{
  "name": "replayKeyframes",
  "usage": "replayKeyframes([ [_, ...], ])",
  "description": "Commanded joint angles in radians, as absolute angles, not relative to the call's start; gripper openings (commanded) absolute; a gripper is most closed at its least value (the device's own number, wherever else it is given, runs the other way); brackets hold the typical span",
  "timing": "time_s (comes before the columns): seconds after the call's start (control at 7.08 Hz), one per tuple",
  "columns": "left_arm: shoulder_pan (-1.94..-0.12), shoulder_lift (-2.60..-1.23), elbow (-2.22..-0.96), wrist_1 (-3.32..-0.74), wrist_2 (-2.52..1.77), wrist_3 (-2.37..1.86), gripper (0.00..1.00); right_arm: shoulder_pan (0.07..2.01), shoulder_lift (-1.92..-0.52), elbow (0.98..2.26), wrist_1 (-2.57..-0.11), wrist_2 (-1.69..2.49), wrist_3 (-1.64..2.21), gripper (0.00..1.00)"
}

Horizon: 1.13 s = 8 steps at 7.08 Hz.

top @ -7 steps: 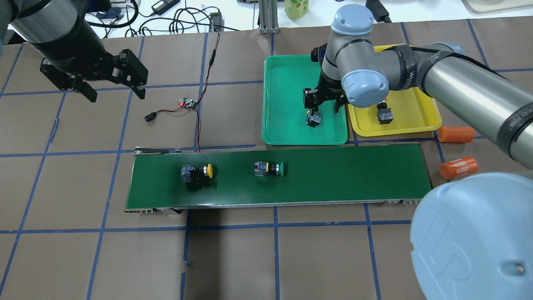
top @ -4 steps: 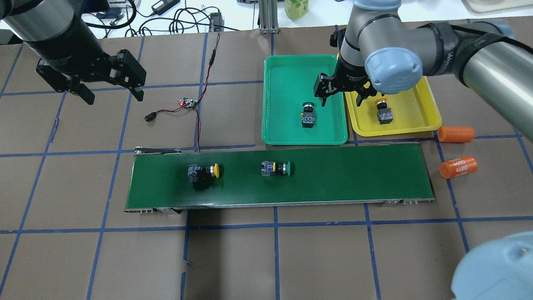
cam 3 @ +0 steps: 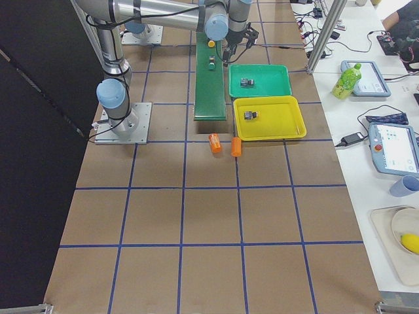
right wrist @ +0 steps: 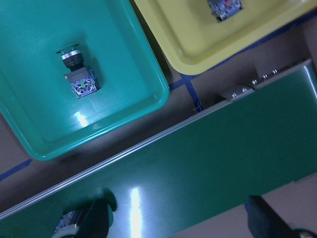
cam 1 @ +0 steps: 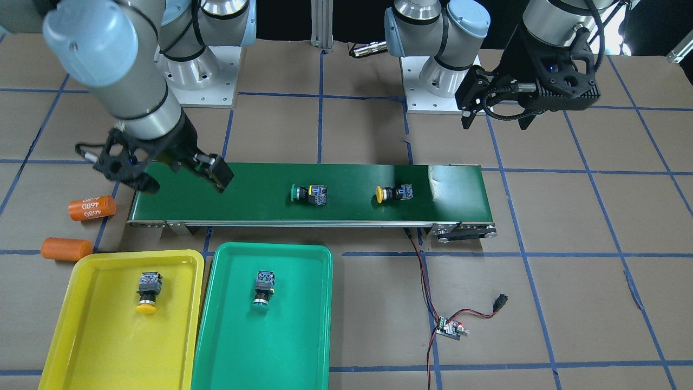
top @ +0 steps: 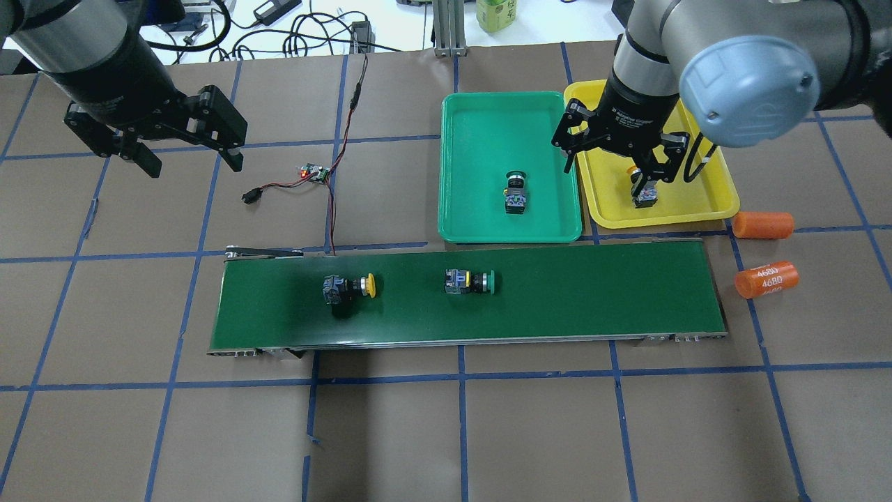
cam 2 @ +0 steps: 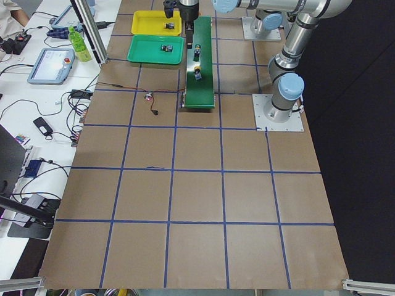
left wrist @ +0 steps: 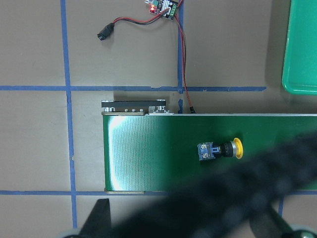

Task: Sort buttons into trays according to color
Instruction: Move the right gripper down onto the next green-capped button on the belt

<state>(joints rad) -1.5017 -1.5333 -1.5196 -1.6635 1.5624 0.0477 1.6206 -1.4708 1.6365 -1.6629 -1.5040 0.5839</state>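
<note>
Two trays sit side by side along the tabletop's far edge from the robot, toward its right end: the teal green tray (top: 488,111) holds one green button (top: 515,192), and the yellow tray (top: 704,202), nearer the right corner, holds one yellow button (cam 1: 147,290). Each lies on its side with its long axis across the tabletop and its cap toward the far edge. On the dark-green conveyor belt (top: 592,293) down the middle, a second yellow button (top: 348,286) and a second green button (top: 468,282) lie well apart, lengthwise along the belt, caps toward the tabletop's right end. The right hand (top: 613,167) hangs empty, fingers spread, above the trays' end of the tabletop. The left hand (top: 195,164), also spread and empty, hovers over the left half
</note>
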Motion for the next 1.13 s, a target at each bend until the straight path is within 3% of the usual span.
replayKeyframes([
  [0.0,-1.502,-1.535,-1.520,-1.658,1.562,0.048,1.00,1.623,-1.534,1.753,-1.696,-1.500,0.850,1.00],
  [0.99,-1.500,-1.535,-1.503,-1.667,1.551,0.049,1.00,1.756,-1.465,1.901,-2.017,-1.503,1.205,1.00],
])
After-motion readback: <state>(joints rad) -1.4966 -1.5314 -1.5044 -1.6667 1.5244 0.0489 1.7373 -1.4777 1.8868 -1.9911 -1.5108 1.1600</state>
